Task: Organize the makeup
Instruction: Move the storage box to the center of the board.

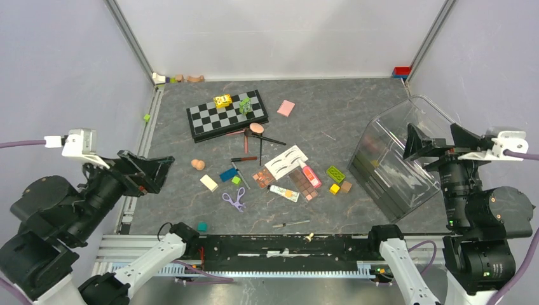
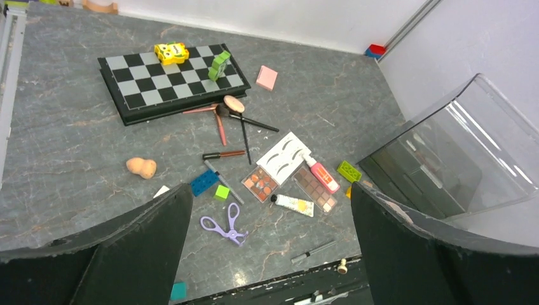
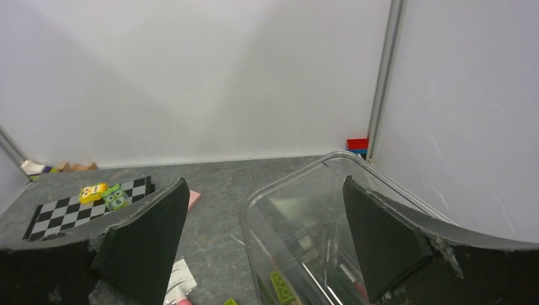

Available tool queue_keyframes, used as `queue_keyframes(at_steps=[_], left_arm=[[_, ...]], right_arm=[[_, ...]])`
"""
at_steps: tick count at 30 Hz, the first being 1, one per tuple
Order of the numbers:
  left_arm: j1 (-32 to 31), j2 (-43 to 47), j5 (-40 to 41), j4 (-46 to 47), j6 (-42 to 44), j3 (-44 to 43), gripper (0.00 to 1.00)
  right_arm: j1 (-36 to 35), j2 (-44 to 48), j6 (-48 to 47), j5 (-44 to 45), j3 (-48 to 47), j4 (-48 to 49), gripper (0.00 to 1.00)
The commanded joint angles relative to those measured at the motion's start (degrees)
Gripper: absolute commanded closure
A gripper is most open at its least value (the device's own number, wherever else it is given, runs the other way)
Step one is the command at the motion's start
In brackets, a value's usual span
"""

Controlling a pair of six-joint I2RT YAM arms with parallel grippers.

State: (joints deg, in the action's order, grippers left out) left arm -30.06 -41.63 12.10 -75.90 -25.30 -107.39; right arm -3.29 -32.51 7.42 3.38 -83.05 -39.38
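While the left gripper (image 1: 152, 173) hangs at 8 o'clock of the table (image 1: 356, 114) and the right gripper (image 1: 443, 136) at 3 o'clock, both with jaws spread wide and holding nothing, the overhead view shows the makeup scattered loose around the table's centre. The white lash card (image 1: 286, 161) lies mid-heap. From it, the brown-pink eyeshadow palette (image 1: 304, 184) sits at 5 o'clock with the pink tube (image 1: 311, 175) just beside, the cream tube (image 1: 284, 193) at 6 o'clock, the purple curler (image 1: 234, 199) at 8 o'clock, the peach sponge (image 1: 198, 164) at 9 o'clock, and the thin brushes (image 1: 260, 138) at 11 o'clock, near the chessboard (image 1: 226, 115). A clear bin (image 1: 394, 159) stands tilted at 3 o'clock.

On the left wrist view, the black fingers (image 2: 140, 254) stand far apart low in the frame, the heap above them at 12 o'clock and the curler (image 2: 224, 223) nearest.

On the right wrist view, the fingers (image 3: 149, 244) are likewise wide, the clear bin (image 3: 286, 216) between them and the card's corner (image 3: 181, 276) at 7 o'clock.
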Motion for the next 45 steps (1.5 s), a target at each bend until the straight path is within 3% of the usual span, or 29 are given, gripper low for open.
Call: queue_keyframes(at_steps=[1, 6, 17, 28, 36, 45], left_arm=[[0.27, 2.08, 1.08, 5.69, -1.68, 5.38, 0.0], [0.26, 3.82, 5.52, 5.97, -1.07, 6.01, 0.0], [0.23, 6.09, 4.5, 10.06, 2.78, 13.41, 0.0], [0.27, 6.55, 5.88, 14.02, 5.38, 35.11, 0.0], [0.21, 7.85, 5.53, 20.06, 8.2, 44.16, 0.0], [0.05, 9.08, 2.89, 22.23, 10.54, 48.24, 0.0]], right_arm=[[-0.31, 1.79, -1.34, 6.11, 3.19, 3.55, 0.02], [-0.26, -0.2, -0.36, 8.75, 0.95, 2.09, 0.02], [-0.28, -0.47, 0.75, 13.76, 3.45, 1.98, 0.02], [-0.3, -13.98, 2.12, 36.53, -6.56, -14.24, 0.02], [-0.31, -12.94, 3.29, 56.64, -3.85, -11.82, 0.02], [-0.38, -9.79, 9.51, 62.23, 0.69, -16.07, 0.02]])
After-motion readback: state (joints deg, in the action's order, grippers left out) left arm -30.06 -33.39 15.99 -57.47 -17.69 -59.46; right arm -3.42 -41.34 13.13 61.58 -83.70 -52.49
